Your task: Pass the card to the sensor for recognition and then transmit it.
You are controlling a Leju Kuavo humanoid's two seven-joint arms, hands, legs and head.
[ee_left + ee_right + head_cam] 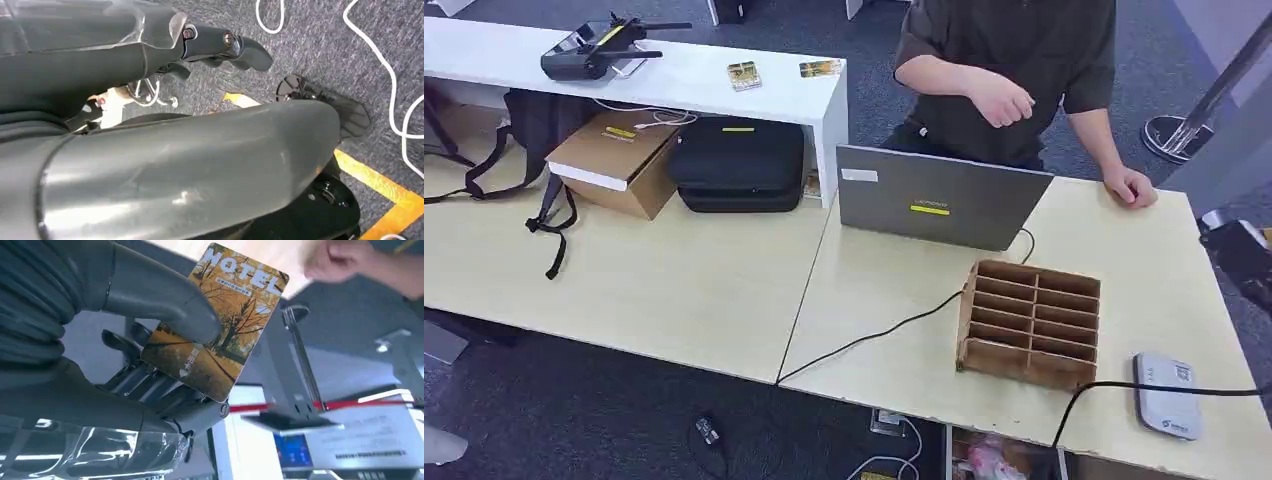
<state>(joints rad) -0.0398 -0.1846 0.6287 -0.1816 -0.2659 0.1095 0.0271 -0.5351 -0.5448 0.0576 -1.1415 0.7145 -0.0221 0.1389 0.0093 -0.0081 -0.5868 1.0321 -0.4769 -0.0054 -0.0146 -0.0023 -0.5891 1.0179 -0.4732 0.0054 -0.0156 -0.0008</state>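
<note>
bare tabletop [674,280] left, laptop [939,200], wooden organizer [1029,322] crowding sensor [1167,395]

An office or reception-style workspace: pale wood tabletop [674,290] with a grey laptop [939,200], a wooden slotted card rack [1029,322] and a white card sensor [1167,395], a white shelf [724,85], grey carpet floor [574,420], trailing cables [874,335].

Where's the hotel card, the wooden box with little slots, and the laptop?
hotel card [220,325]: right wrist view, on its printed autumn-tree face.
wooden box [1030,322]: head view, on its slotted front.
laptop [939,198]: head view, on its grey lid.
</note>
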